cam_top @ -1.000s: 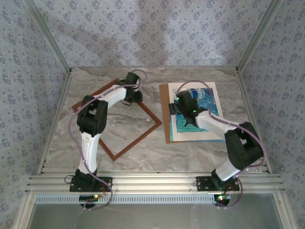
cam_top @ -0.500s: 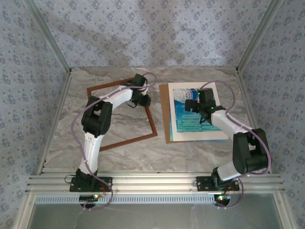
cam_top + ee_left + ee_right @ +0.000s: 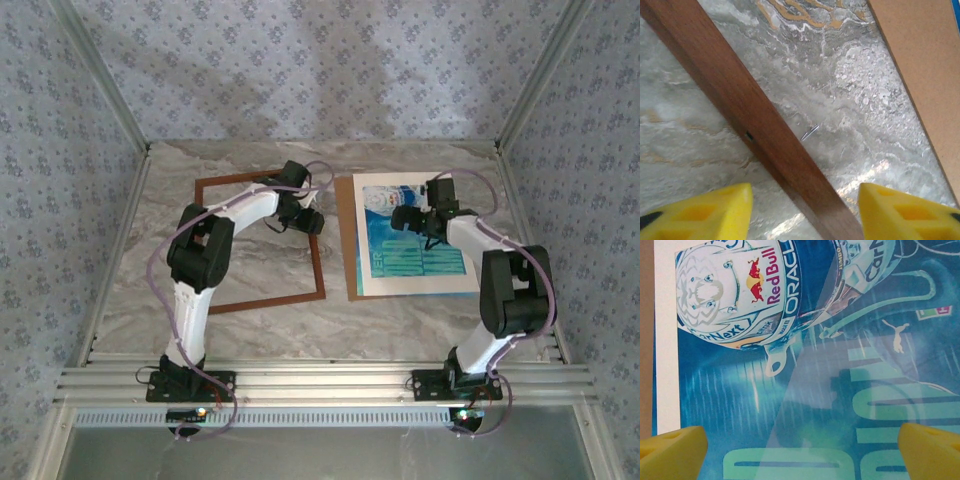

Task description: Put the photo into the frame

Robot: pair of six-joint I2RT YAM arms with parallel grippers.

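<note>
The frame [image 3: 319, 265], a thin reddish-brown wooden rectangle, lies flat on the marble table, left of centre. My left gripper [image 3: 312, 224] hovers over its right bar near the far corner. In the left wrist view that bar [image 3: 760, 125] runs diagonally between the yellow fingertips, and my left gripper [image 3: 805, 200] is open with table showing on both sides of the wood. The photo [image 3: 420, 255], blue-teal with a pale helmet and large light lettering, lies on the right. My right gripper [image 3: 405, 218] is open just above the photo [image 3: 805, 390], and the right gripper [image 3: 802, 440] holds nothing.
A white mat [image 3: 420, 288] lies over the photo, on a brown backing board [image 3: 345, 240] whose edge shows close to the frame [image 3: 920, 50]. A small metal pin [image 3: 810, 132] lies on the table between them. Patterned walls enclose the table on three sides.
The frame swung from a diamond angle to square with the table, nearer the board. My left gripper's jaws widened off the bar. My right gripper moved to the right over the photo.
</note>
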